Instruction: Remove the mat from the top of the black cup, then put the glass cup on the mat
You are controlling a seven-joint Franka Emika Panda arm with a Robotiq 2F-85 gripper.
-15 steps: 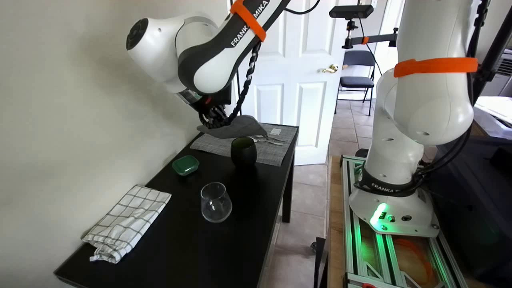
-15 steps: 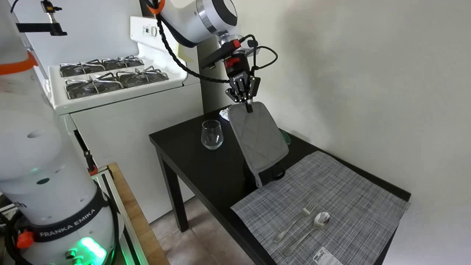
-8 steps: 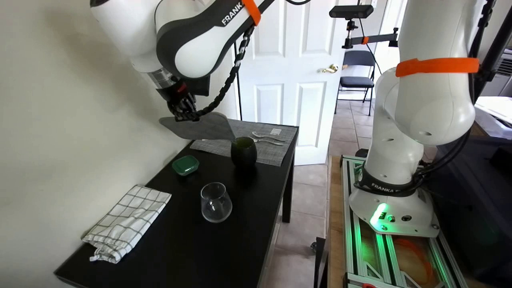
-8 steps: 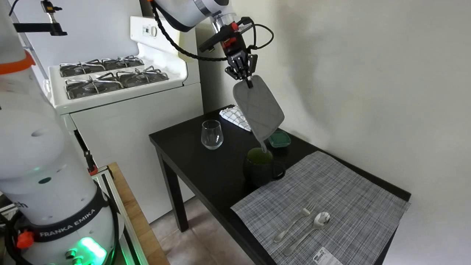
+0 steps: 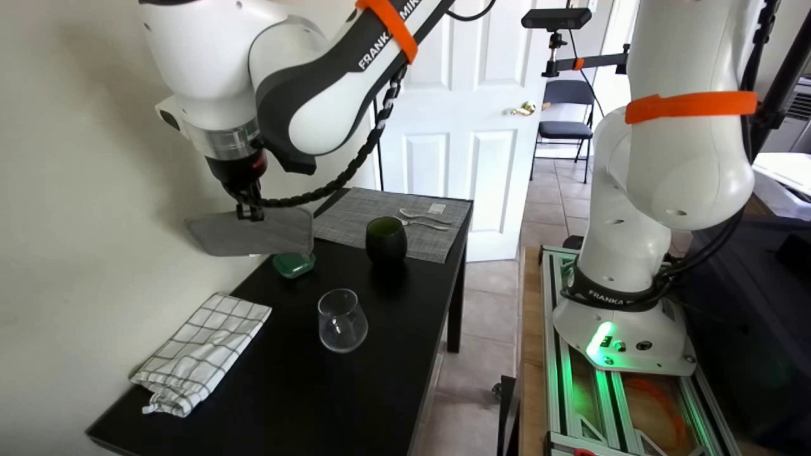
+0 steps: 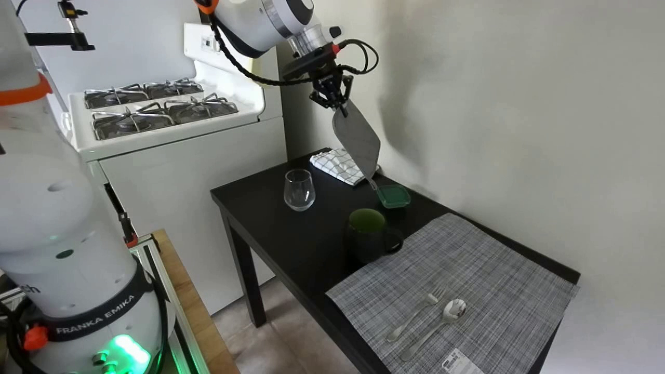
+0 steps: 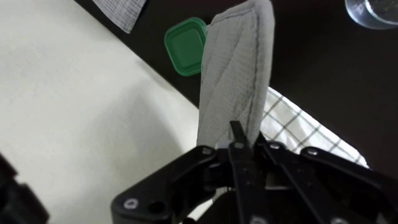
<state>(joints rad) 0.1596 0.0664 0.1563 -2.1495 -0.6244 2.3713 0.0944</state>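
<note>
My gripper [image 7: 249, 132] is shut on one edge of the dark-grey mat [image 7: 230, 68]. The mat hangs tilted in the air above the table; it shows in both exterior views [image 5: 279, 231] [image 6: 357, 137]. The gripper [image 6: 344, 110] is high near the wall, above the cloth and the green dish. The black cup [image 5: 386, 244] stands upright with its green inside uncovered; its handle shows in an exterior view [image 6: 366, 241]. It is out of the wrist view. The clear glass cup [image 5: 342, 323] stands upright on the table, also in an exterior view [image 6: 300, 192] and partly in the wrist view [image 7: 377, 14].
A green dish [image 6: 394, 196] and a white checkered cloth [image 5: 203, 348] lie along the wall side of the black table [image 5: 317, 405]. A paler grey placemat [image 6: 493, 270] with a fork [image 6: 415, 314] and a spoon [image 6: 441, 322] covers one end. The wall [image 7: 77, 109] is close to the gripper.
The gripper has carried the mat up and away from above the black cup, towards the wall and the cloth. The mat has turned. The cup and the green dish have come into clearer view.
</note>
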